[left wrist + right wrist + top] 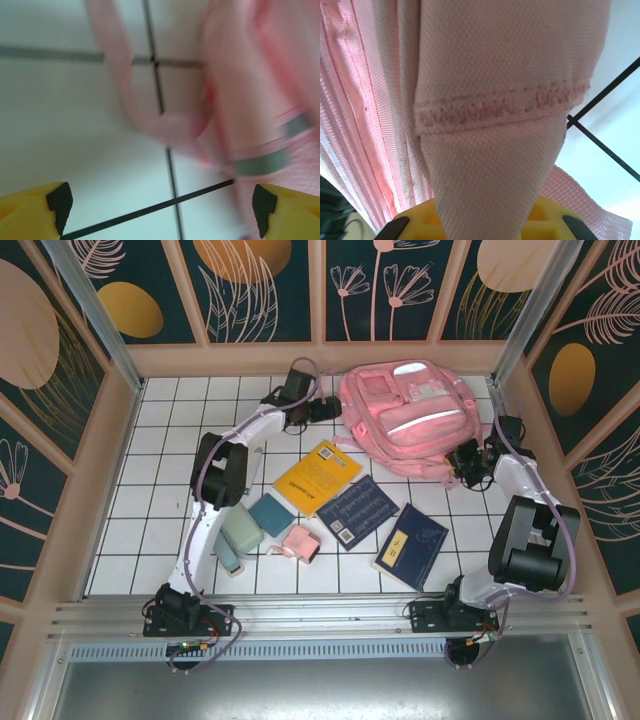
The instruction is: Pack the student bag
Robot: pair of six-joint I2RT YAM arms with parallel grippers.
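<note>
Right gripper (pixel 485 227) tight on student bag (pixel 405 410) fabric; left gripper (pixel 161 202) wide, empty — bag just ahead

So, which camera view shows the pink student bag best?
The top external view: the whole student bag lies there, pockets and silvery strips visible. The left wrist view gives a blurred strap and one side; the right wrist view gives close-up pink fabric running down between its jaws.

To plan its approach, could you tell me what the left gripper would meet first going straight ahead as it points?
Most likely the pink strap loop of the student bag, just ahead of the open left gripper; the blur leaves depth uncertain.
</note>
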